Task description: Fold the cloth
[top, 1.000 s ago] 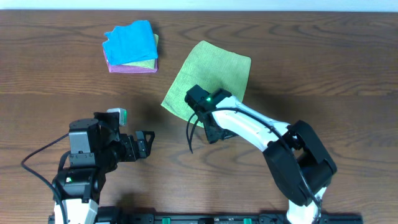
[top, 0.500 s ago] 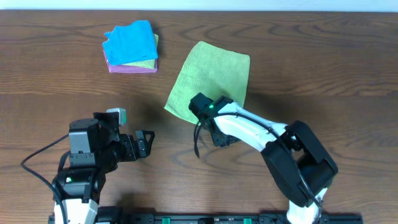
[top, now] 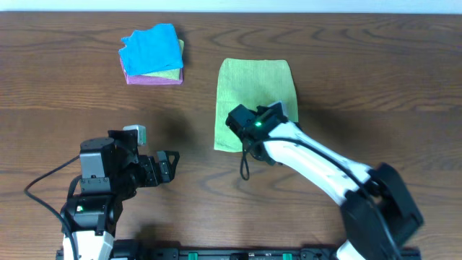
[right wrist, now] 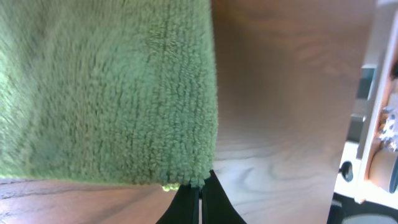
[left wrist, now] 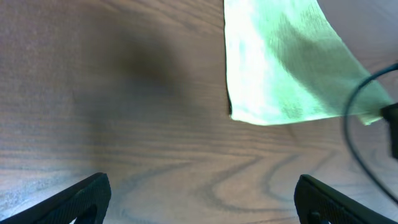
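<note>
Swung round since a second earlier, the cloth (top: 254,94) lay squared to the counter (top: 375,87) instead of slanted, and the right arm reached in from further right. At the left, the left tool (top: 172,165) hung with its fingers wide apart, bare wood between it and the cloth's left edge. The blue cloth (top: 150,47) hid most of the pink-purple cloth (top: 151,78) beneath. The cloth's near right corner was hidden overhead by the arm. The right tool (right wrist: 199,199) was closed together at that corner's hem; whether fabric was pinched could not be told. Open counter lay right of the cloth.
</note>
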Controlling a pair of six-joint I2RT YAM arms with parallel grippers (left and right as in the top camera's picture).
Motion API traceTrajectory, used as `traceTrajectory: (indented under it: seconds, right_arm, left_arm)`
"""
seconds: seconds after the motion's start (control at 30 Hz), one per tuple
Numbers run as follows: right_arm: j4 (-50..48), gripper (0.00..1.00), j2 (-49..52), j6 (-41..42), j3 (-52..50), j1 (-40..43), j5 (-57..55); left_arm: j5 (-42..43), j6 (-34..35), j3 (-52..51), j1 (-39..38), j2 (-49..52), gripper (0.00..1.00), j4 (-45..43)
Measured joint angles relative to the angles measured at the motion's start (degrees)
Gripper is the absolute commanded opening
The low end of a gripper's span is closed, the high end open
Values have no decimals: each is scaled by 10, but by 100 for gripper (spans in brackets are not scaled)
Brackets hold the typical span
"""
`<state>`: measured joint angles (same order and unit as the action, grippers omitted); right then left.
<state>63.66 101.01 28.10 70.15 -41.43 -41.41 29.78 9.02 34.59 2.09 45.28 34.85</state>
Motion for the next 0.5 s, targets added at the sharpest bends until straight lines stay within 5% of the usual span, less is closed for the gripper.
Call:
traceTrajectory:
  seconds: [0.5]
  right_arm:
    - [-165, 1, -13, -381, -1, -15, 122]
  left_arm:
    - [0, 0, 0, 0, 0, 95, -18]
